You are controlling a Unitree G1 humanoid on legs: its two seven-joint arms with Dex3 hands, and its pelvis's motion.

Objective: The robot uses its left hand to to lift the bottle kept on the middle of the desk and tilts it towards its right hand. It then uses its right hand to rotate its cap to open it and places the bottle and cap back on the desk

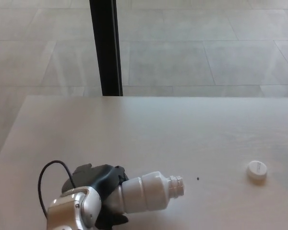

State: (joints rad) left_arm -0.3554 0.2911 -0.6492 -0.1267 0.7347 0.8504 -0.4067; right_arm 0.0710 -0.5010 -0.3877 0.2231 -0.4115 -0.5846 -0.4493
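Note:
A white plastic bottle (149, 191) with its neck uncapped is held tilted, its mouth pointing right, at the lower middle of the head view. My left hand (101, 189) is shut on the bottle's base, with the silver wrist below it at the bottom edge. The white cap (256, 170) lies flat on the pale desk (134, 129) at the right, well apart from the bottle. My right hand does not show in this view.
A black vertical post (105, 48) stands behind the desk's far edge. Beyond it is a grey tiled floor. A small dark speck (198, 179) sits on the desk between bottle and cap.

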